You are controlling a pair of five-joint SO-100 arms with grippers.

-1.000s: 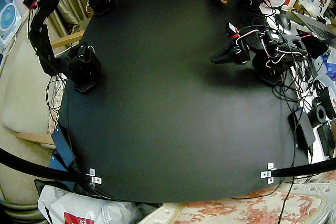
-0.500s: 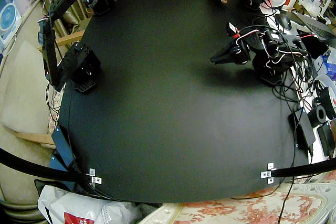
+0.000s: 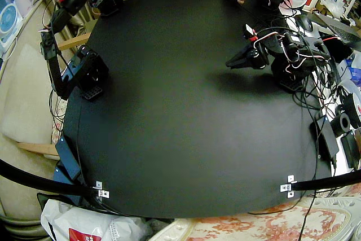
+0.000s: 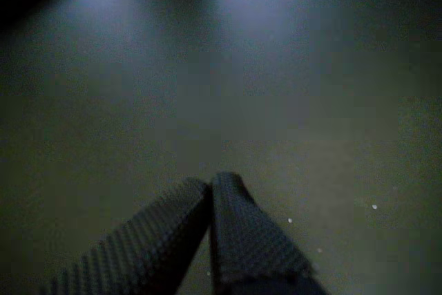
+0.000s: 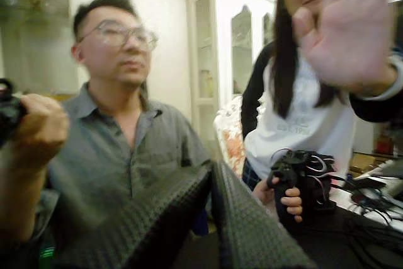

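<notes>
Your right arm [image 3: 52,63] stands at one side edge of the wide black matte tabletop [image 3: 180,134]. It is folded upward, so its forearm rises well clear of the surface and leans toward the far edge. In a wrist view your right gripper [image 5: 211,167] has its two dark, dimpled fingers [image 5: 170,212] pressed together along a thin seam, closed tip to tip on each other. They aim up at two people behind the table: a person in a grey collared shirt [image 5: 126,149] and, further along, a person in a white top with dark sleeves [image 5: 296,130], who holds an open hand [image 5: 349,23] up toward the camera. Down at the near edge, a crumpled white plastic bag with red print [image 3: 84,227] lies below the table, and a small silver metal bracket [image 3: 99,189] sits at the corner on that side, with a second silver bracket [image 3: 289,184] at the other near corner. Further across, your left arm [image 3: 293,55], hung with red and white wires, crouches low at the opposite side edge. Your left gripper [image 3: 232,61] reaches inward, low over the black matte tabletop; you cannot tell whether it touches. In a wrist view its textured fingers [image 4: 248,240] meet at the tips, with only a narrow dark slit further back. The black matte tabletop is the nearest thing to them and fills the view beneath and ahead. Past that arm, a tangle of black cables [image 3: 321,100] spills over the table's edge.
</notes>
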